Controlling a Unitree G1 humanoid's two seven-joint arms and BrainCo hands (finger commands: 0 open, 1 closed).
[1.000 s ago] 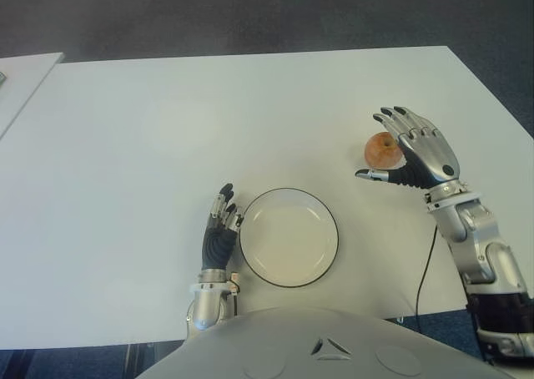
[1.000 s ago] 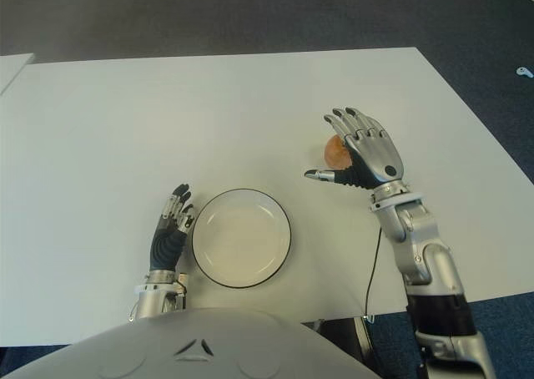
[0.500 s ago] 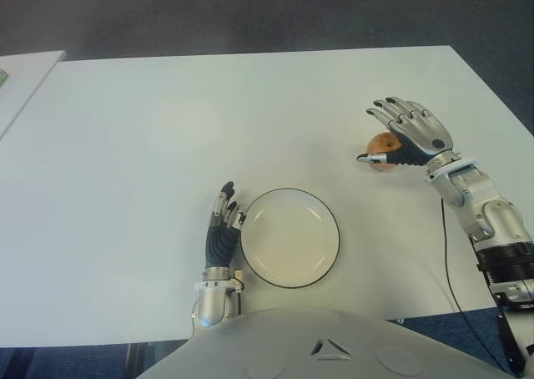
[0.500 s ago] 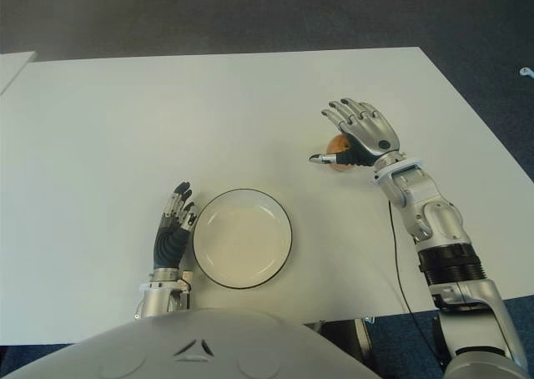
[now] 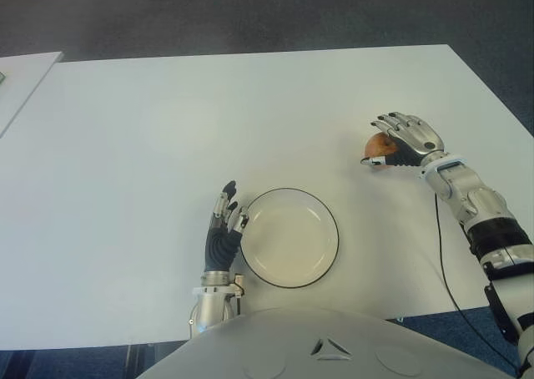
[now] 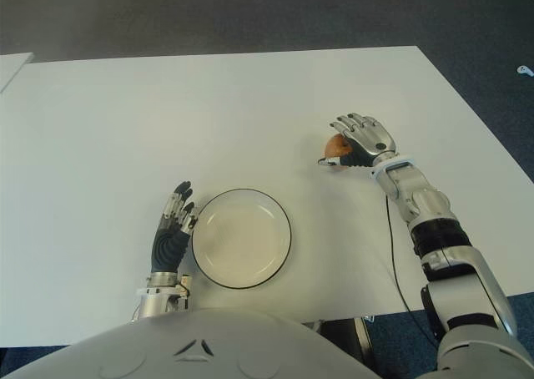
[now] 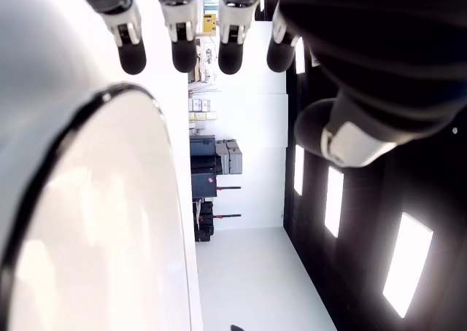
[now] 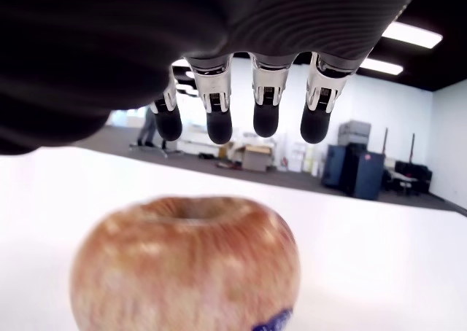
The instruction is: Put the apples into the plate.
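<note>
A reddish-yellow apple (image 5: 380,146) stands on the white table (image 5: 167,128) to the right of and beyond the plate. My right hand (image 5: 405,136) arches over it from the right, open, with the thumb low at the apple's near side. In the right wrist view the apple (image 8: 186,262) sits under the palm and the fingertips (image 8: 265,119) hang clear above it. The empty white plate (image 5: 289,237) with a dark rim lies near the table's front edge. My left hand (image 5: 224,229) shows just left of the plate, fingers straight, holding nothing.
A thin black cable (image 5: 440,254) runs from my right arm across the table's near right part and over its front edge. The corner of a second white table (image 5: 21,78) shows at the far left. Dark floor lies beyond the table.
My right hand has moved farther out and lower, from beside the apple to cupped over it, with the arm stretched out. The apple, the plate and my left hand have stayed put.
</note>
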